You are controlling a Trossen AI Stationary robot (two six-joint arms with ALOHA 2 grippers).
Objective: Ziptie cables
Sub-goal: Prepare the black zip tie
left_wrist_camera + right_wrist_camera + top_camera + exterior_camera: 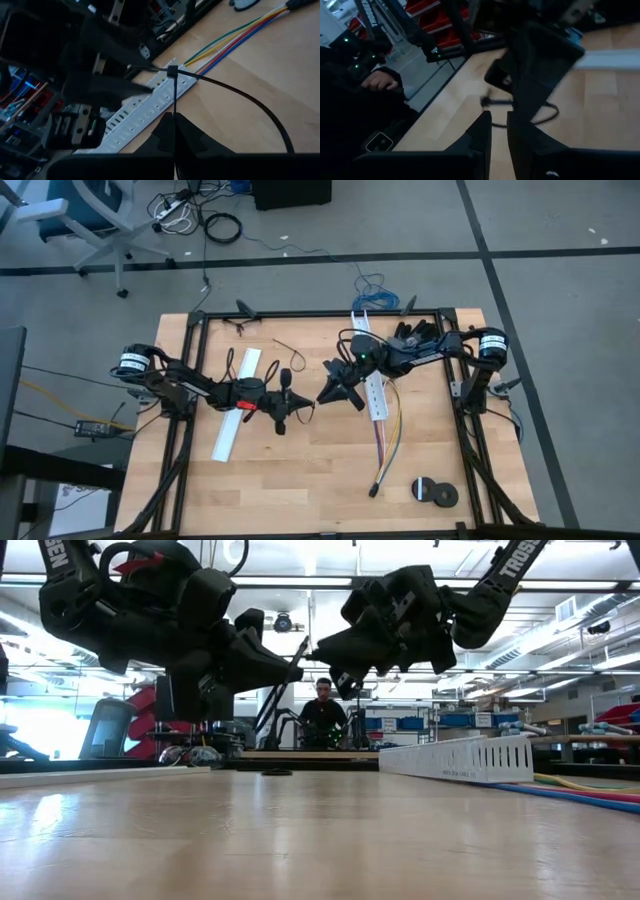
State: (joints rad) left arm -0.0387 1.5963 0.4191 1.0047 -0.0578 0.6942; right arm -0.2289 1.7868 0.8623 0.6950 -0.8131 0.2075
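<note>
- Pale wooden worktop fills a black-railed frame, with a grey floor and loose leads behind it in the high view; a person sits far off in the workshop seen from the low view.
- At the left, a flat white plastic strip lies slantwise on the worktop, partly under the left arm.
- Just right of it, the left gripper hangs above the worktop's middle with its jaws pressed together, pinching the loop of a very thin black plastic ziptie; in the left wrist view the strip rises from the fingertips to its small head, and a loop curves away from there.
- Facing it, the right gripper hangs close by, near the ziptie's head; in its own wrist view the fingers stand a little apart, with the thin ziptie showing across the gap, and whether they touch the strip I cannot tell.
- Under the right arm lies a white slotted channel, and beside it the thin yellow, blue and reddish cables run toward the near edge, ending in a small dark plug, well apart from the ziptie.
- Farthest right, two small black discs rest near the cables' end.
- Judged step: the two arms are shaping the ziptie into a loop in the air; the cables are not yet bound.
- Next, the right jaws likely need a firm hold on the tail end at the head while the left keeps the loop steady, before the loop goes to the cables.
</note>
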